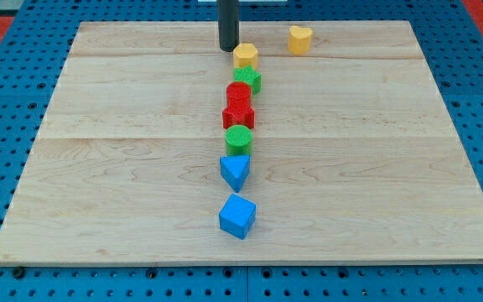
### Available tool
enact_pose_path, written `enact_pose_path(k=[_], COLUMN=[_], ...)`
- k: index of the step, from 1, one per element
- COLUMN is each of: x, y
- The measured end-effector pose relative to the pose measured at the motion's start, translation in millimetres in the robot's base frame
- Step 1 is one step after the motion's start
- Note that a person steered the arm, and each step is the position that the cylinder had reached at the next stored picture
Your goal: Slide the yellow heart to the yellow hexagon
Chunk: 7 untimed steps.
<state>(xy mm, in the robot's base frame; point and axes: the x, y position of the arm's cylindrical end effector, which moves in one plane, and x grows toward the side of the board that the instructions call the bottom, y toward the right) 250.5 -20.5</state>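
- Presently my tip (228,49), a bare dark rod grasping nothing, rests just beside the ribbed yellow hexagon (245,56).
- Rightward, apart from it, the smooth yellow heart (300,39) sits on the pale wooden board (376,151).

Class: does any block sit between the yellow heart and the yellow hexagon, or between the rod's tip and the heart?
Heart to hexagon: bare board, nothing visible between. My tip stands just left of the hexagon, so the hexagon lies roughly between tip and heart.
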Motion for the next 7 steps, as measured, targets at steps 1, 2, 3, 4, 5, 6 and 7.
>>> enact_pose_path(k=[1, 2, 3, 4, 5, 6, 7], x=[15, 39, 29, -21, -58, -57, -57], y=[0, 0, 0, 11, 40, 73, 143])
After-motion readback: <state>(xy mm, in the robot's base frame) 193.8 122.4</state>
